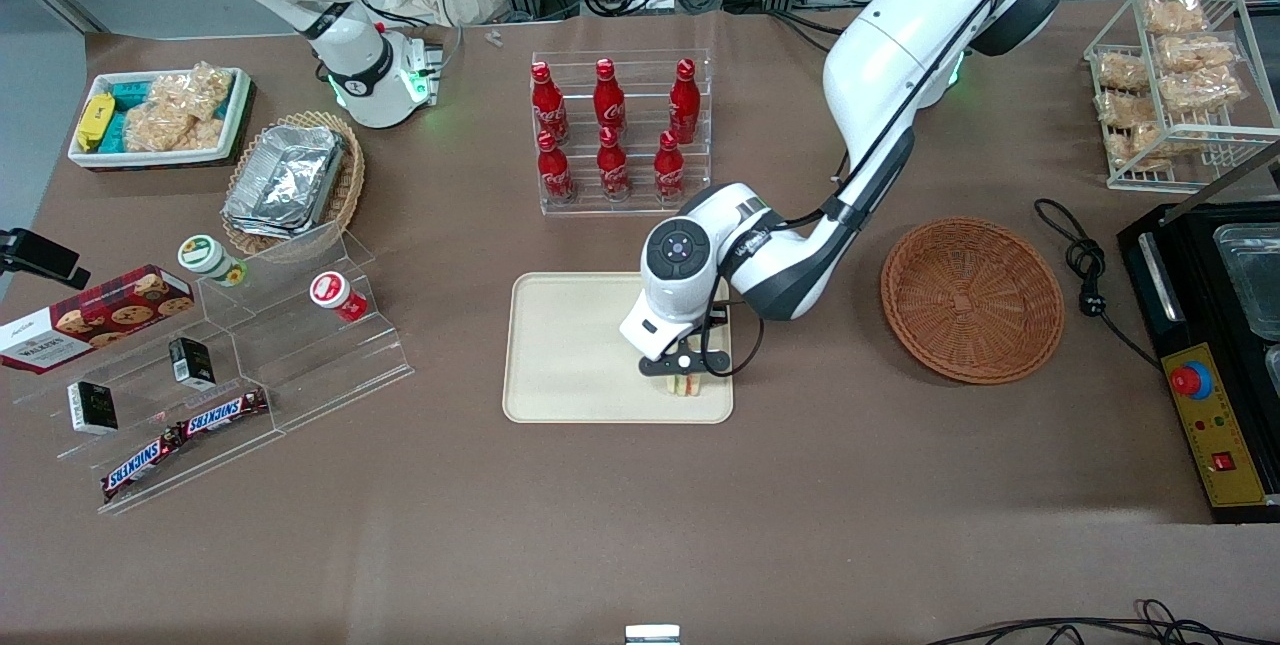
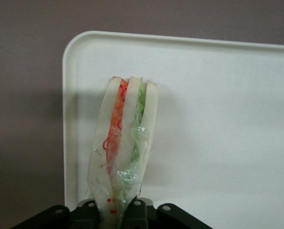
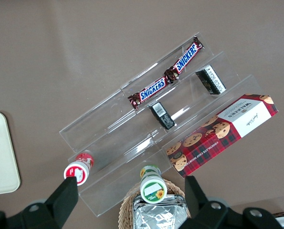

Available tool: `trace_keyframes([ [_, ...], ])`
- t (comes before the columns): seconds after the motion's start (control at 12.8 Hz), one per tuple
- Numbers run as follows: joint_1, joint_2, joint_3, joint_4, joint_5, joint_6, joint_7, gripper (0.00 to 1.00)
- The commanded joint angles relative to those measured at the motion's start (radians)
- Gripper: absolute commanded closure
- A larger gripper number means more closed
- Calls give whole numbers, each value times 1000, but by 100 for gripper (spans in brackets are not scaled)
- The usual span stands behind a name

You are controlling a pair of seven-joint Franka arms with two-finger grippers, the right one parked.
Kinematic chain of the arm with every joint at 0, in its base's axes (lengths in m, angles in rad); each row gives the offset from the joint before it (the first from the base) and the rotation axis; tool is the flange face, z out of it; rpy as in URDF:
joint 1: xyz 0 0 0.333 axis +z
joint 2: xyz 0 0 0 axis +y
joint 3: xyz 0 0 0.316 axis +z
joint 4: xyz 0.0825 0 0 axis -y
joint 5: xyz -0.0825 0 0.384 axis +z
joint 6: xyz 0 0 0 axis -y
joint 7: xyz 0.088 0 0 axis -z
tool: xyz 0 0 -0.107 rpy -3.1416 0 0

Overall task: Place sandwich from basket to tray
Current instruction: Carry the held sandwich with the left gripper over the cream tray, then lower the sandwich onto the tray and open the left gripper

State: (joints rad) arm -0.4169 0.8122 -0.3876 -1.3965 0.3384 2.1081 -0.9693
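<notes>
Now gripper (image 1: pixel 684 372) over tray (image 1: pixel 560 365) — fingers pinch sandwich (image 2: pixel 125 143) at one end; soft, light, slippery wrap — squeeze gently.

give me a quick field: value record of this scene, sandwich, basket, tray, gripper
sandwich: held at one end by the gripper, over the tray's corner nearest the front camera on the basket's side
gripper: shut on the sandwich, above the tray
tray: cream, otherwise bare
basket: round wicker, empty, beside the tray toward the working arm's end
task stage: sandwich out of the basket, not yet released
</notes>
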Motion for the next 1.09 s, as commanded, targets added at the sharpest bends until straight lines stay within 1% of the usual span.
trace_keyframes([
  [0.0,-11,2,3,27,56,-25,-104,0],
  [0.08,-10,-7,3,28,74,-29,-108,0],
  [0.16,-6,-28,3,28,76,-43,-109,0],
  [0.31,4,-111,3,31,73,-155,-127,0],
  [0.39,24,-161,6,21,67,-215,-105,0],
  [0.47,86,-198,-10,5,62,-230,-92,0],
  [0.55,110,-235,-19,-7,57,-230,-45,0],
  [0.62,118,-272,-14,-21,33,-237,31,0],
  [0.7,142,-327,1,-65,-13,-246,126,0],
  [0.78,151,-390,37,-119,-62,-247,220,0],
  [0.86,147,-459,103,-175,-109,-249,324,0],
  [1.01,148,-580,198,-264,-214,-269,533,0],
])
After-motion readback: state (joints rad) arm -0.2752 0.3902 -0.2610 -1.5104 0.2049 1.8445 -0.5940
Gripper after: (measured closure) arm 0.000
